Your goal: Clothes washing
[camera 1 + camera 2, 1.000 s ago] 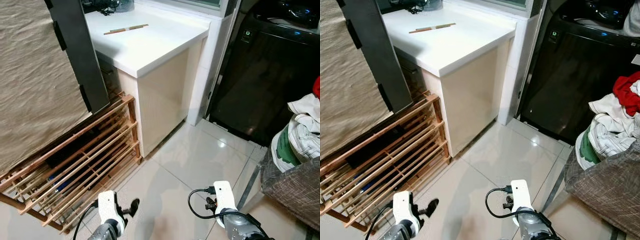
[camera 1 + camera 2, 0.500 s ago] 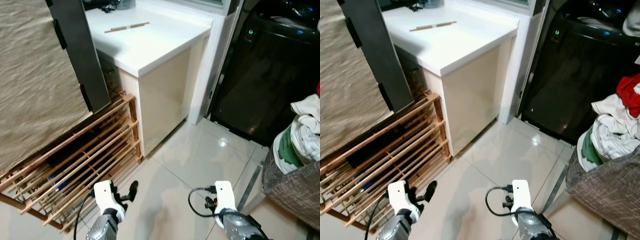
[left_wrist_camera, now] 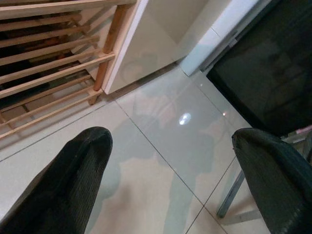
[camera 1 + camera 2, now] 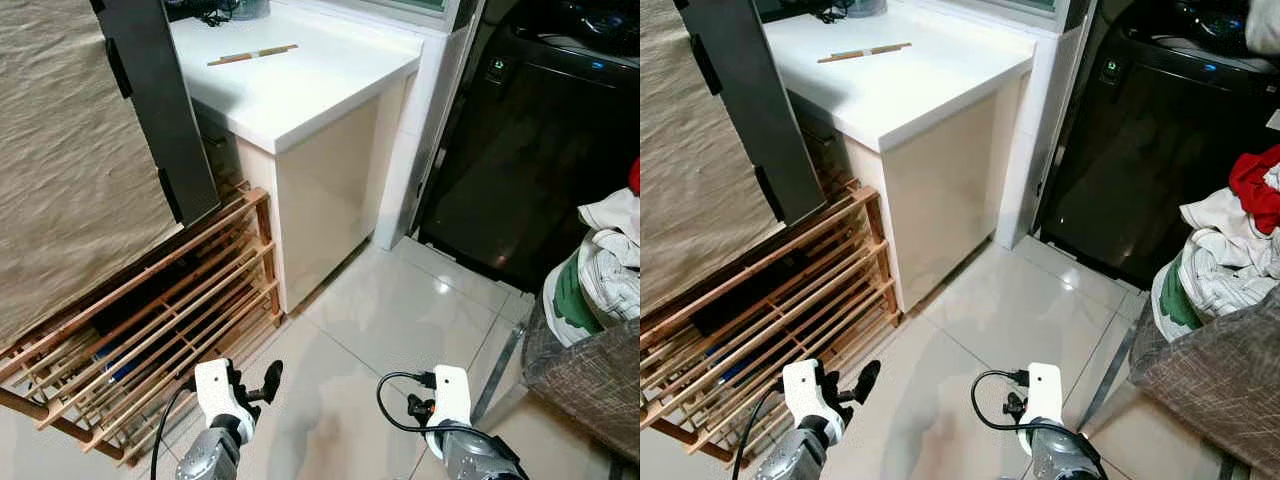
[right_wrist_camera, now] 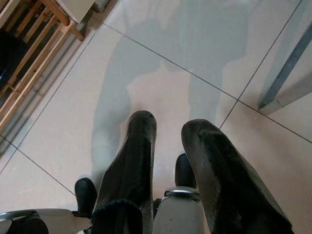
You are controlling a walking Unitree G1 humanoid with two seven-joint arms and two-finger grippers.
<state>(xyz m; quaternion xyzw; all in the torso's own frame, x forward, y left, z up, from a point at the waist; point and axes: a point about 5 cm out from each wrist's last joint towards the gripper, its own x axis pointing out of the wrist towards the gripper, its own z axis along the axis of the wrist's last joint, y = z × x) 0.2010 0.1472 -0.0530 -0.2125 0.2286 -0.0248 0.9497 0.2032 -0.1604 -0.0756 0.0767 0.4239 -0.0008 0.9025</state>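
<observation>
on glossy pale tile floor (image 4: 400, 320), a white counter (image 4: 300, 90) stands between a wooden rack (image 4: 150, 310) and the dark washer (image 4: 530, 160), laundry (image 4: 1225, 250) heaped in a basket (image 4: 1220, 370) at right; left gripper (image 3: 170, 161) spread empty, right gripper (image 5: 168, 146) nearly closed, empty.

Glossy pale floor tiles (image 4: 400, 320) are reflecting a ceiling light. At ten o'clock a wooden slatted rack (image 4: 150, 320) is leaning beside a white-topped cabinet (image 4: 300, 95) at twelve. A thin stick (image 4: 252, 55) is lying on its counter. Beige fabric (image 4: 70, 160) is hanging at nine o'clock.
</observation>
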